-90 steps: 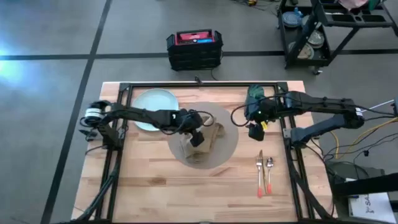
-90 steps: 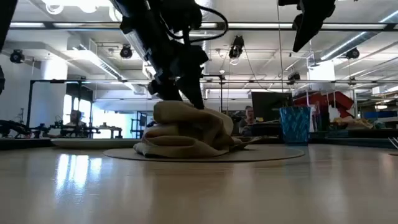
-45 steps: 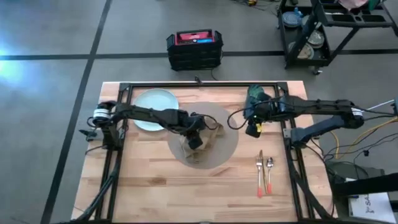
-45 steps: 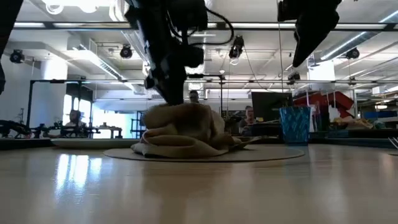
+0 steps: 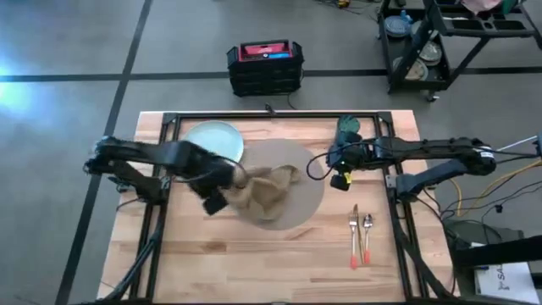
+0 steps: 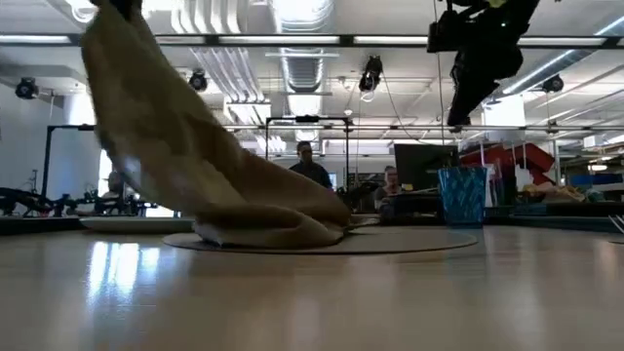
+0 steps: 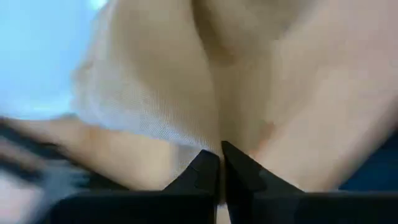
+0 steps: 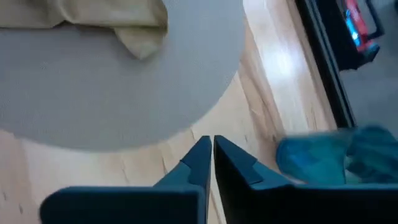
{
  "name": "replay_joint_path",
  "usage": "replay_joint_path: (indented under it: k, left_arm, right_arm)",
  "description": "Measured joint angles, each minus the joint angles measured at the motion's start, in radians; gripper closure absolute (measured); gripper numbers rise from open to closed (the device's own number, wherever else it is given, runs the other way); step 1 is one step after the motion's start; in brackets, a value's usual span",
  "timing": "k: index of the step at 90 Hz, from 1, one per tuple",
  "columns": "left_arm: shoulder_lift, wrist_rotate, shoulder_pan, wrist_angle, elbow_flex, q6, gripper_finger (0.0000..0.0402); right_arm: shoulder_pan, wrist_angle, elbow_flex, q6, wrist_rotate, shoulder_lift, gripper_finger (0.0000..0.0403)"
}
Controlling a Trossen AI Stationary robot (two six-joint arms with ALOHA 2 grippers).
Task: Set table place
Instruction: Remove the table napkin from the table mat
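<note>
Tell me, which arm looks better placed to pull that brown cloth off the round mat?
The left. Its gripper is shut on the napkin, lifting one end off the mat. The right gripper hangs empty near the teal cup.

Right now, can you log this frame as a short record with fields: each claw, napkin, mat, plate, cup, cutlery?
left claw: shut on the napkin, raised over the mat's left edge
right claw: shut, empty, hovering just right of the mat
napkin: one end lifted, the rest trailing on the mat
mat: mid-table, round
plate: far left of the mat, empty
cup: upright, far right of the mat
fork and spoon: side by side, near right
</note>
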Motion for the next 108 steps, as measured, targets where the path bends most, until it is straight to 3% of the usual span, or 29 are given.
replay_joint_path:
  k: [31, 50, 58, 71, 76, 90, 108]
  left_arm:
    - [-0.173, 0.204, -0.421, -0.037, 0.004, -0.694, 0.0402]
    - [-0.204, 0.184, -0.614, -0.047, 0.003, -1.040, 0.0402]
    - [-0.201, 0.055, -0.626, -0.048, -0.003, -1.033, 0.0402]
    - [-0.157, -0.293, -0.625, -0.047, -0.010, -0.882, 0.0402]
    - [-0.131, -0.379, -0.623, -0.047, -0.010, -0.871, 0.0402]
    - [-0.073, -0.349, -0.600, -0.048, -0.023, -0.794, 0.0398]
    - [-0.007, -0.343, -0.594, -0.038, -0.130, -0.723, 0.0371]
  right_arm:
    - [0.000, 0.055, -0.028, -0.106, -0.041, 0.001, 0.0402]
    - [0.000, 0.063, -0.038, -0.189, -0.048, 0.001, 0.0402]
    - [0.000, 0.074, -0.039, -0.189, -0.058, 0.001, 0.0402]
    - [0.000, 0.150, -0.043, -0.146, -0.070, 0.001, 0.0401]
    - [0.000, 0.189, -0.043, -0.119, -0.081, 0.001, 0.0399]
    - [0.001, 0.258, -0.043, -0.096, -0.151, 0.001, 0.0376]
    - [0.000, 0.310, -0.043, -0.113, -0.145, 0.001, 0.0295]
